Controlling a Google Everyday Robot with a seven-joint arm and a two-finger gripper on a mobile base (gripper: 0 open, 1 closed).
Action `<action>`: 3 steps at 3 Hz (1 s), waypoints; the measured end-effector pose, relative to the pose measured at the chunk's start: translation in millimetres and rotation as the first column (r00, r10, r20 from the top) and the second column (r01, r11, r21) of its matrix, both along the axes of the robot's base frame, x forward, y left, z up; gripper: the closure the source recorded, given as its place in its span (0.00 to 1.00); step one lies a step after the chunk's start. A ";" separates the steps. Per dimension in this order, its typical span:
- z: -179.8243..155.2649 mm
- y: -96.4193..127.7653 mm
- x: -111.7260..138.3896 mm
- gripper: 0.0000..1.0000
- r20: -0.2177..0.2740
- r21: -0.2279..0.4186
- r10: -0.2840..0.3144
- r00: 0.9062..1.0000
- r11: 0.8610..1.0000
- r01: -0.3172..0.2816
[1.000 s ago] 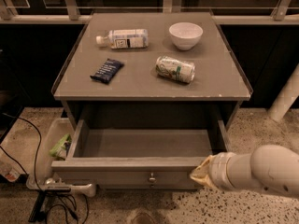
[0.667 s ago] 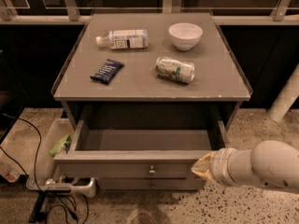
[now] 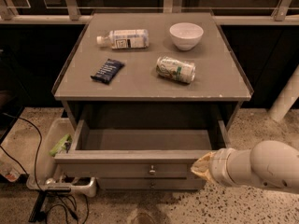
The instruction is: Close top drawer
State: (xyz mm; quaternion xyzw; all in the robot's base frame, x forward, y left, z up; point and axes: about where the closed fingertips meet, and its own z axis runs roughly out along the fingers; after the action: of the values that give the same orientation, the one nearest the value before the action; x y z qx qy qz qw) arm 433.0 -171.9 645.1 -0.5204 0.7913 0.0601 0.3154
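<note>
The top drawer (image 3: 140, 163) is a wide, shallow grey drawer with a small round knob (image 3: 152, 171) at the centre of its front. It is pulled out of the grey cabinet and its inside is bare. My gripper (image 3: 202, 168) comes in from the right on a white arm and sits against the right end of the drawer front. A lower drawer front with its own knob (image 3: 150, 185) shows just beneath.
On the cabinet top (image 3: 224, 78) lie a plastic bottle (image 3: 123, 38), a white bowl (image 3: 186, 35), a tipped can (image 3: 175, 69) and a dark snack packet (image 3: 107, 71). A white bin (image 3: 46, 157) and cables (image 3: 32, 139) sit on the floor at left.
The drawer has slid inward toward the cabinet, with less of its inside showing. My gripper has stayed against the right end of its front and moved in with it.
</note>
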 end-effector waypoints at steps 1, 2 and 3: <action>0.0 0.0 0.0 0.39 0.000 0.000 0.000 1.000 1.000 0.000; 2.1 3.0 8.1 0.15 0.014 0.014 0.005 1.000 1.000 -0.005; 2.2 5.7 5.5 0.00 0.016 0.015 0.006 1.000 1.000 -0.006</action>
State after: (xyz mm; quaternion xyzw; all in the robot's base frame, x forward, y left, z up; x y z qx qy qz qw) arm 438.4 -166.2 647.3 -0.5208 0.7868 0.0628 0.3253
